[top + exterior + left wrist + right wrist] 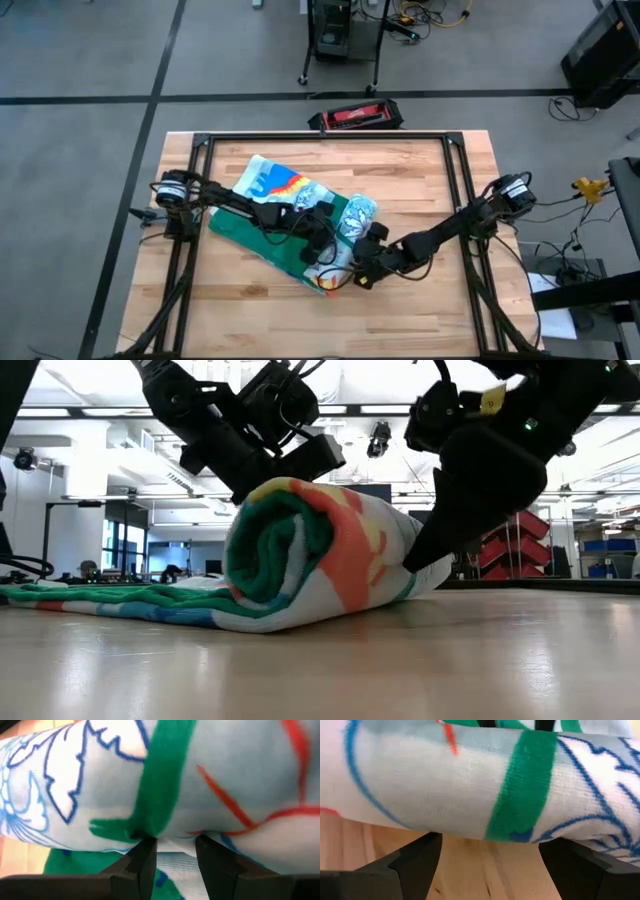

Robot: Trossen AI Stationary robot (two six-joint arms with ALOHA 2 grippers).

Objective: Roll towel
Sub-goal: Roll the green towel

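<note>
Mid-table, my left gripper (318, 237) pinches the towel (268, 190), right gripper (362, 272) spread open against the roll, roughly half rolled, flat stretch left.

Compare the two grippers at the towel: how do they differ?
The left gripper has its fingers close together, tips against the towel. The right gripper has fingers spread wide, with wood showing between them. In the high view the left works at the roll's left side, the right at its right side. Both touch the roll.
</note>
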